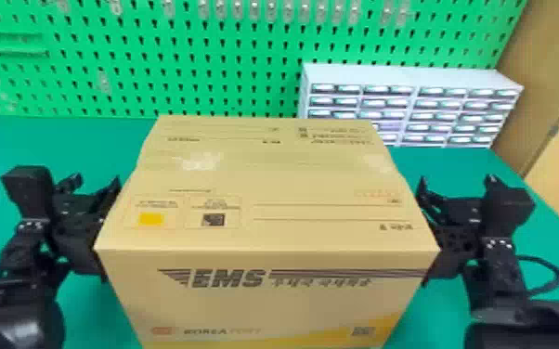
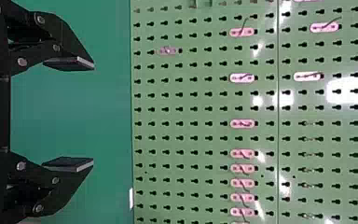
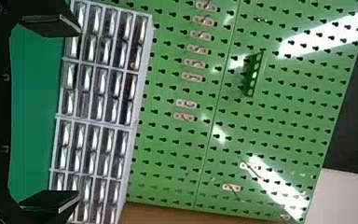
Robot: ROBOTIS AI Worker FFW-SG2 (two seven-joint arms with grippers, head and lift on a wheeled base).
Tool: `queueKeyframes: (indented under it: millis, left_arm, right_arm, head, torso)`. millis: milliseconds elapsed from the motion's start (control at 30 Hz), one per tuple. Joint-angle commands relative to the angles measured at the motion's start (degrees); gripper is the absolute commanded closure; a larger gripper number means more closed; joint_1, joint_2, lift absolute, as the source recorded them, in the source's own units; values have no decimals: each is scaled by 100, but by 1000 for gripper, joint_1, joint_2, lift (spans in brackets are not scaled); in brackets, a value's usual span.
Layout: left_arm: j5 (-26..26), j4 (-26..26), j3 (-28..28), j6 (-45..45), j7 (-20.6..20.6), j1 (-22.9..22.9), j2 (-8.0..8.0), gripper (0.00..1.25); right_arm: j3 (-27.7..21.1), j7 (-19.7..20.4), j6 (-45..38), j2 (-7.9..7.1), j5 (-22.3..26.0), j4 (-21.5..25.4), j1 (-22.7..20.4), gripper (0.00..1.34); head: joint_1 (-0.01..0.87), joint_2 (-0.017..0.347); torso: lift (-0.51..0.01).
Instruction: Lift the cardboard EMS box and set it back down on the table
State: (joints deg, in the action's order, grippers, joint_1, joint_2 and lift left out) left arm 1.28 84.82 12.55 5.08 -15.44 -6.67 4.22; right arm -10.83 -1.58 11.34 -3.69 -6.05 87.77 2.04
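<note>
The cardboard EMS box (image 1: 264, 199) fills the middle of the head view, its printed front facing the robot. My left gripper (image 1: 93, 183) is against or close beside the box's left side, and my right gripper (image 1: 457, 183) is likewise at its right side; contact cannot be made out for certain. In the left wrist view the left gripper (image 2: 93, 114) has its two fingers spread wide with nothing between them. The right wrist view has the right gripper (image 3: 79, 114) with fingers apart too, nothing held between. The underside of the box is hidden.
The green table (image 1: 459, 162) extends around the box. Behind it stands a green pegboard (image 1: 199, 60). A white cabinet of small drawers (image 1: 413, 74) is at the back right, beyond the box.
</note>
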Motion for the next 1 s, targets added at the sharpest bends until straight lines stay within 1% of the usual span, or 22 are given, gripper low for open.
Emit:
queueKeyframes:
  millis: [0, 333, 567, 967]
  left_arm:
    - [48, 0, -157, 46, 6, -36, 0, 516]
    - [136, -9, -456, 81, -20, -53, 0, 516]
    - [145, -9, -631, 125, -64, -71, 0, 516]
    - [171, -44, -684, 134, -117, -88, 0, 516]
  right_arm:
    - [64, 0, 123, 26, -1, -84, 59, 78]
    - [318, 44, 176, 61, -10, -251, 235, 78]
    - [547, 79, 211, 52, -19, -383, 358, 78]
    - [749, 88, 202, 17, -28, -454, 402, 78]
  head:
    - [678, -14]
    - [678, -14]
    - [678, -14]
    - [678, -14]
  torso:
    - [-93]
    - [-93]
    - [-93]
    - [-93]
